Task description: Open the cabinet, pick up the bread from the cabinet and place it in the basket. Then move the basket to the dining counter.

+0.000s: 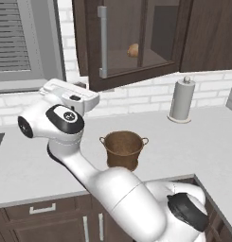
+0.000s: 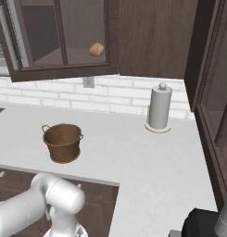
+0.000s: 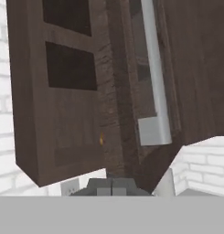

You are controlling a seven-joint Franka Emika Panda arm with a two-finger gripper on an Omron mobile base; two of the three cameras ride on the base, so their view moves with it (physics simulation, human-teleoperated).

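Observation:
The dark brown cabinet [image 1: 136, 71] hangs above the worktop, and its glass door looks swung partly out. The door's silver bar handle [image 1: 102, 42] is on its left edge. In the hand view the handle [image 3: 154, 77] rises just above and right of my gripper [image 3: 112, 187], which is shut with nothing in it. The bread [image 1: 133, 50], a small tan bun [image 2: 97, 49], lies on the cabinet shelf behind the glass. The coppery basket [image 1: 123, 149] stands upright on the worktop [image 2: 63, 142], below the cabinet and right of my arm.
A paper towel roll [image 1: 182, 99] stands on its holder near the back wall to the right. A window with blinds [image 1: 13, 42] is left of the cabinet. A tall dark cabinet [image 2: 217, 102] closes the right end of the worktop. A wall outlet [image 2: 88, 82] sits under the cabinet.

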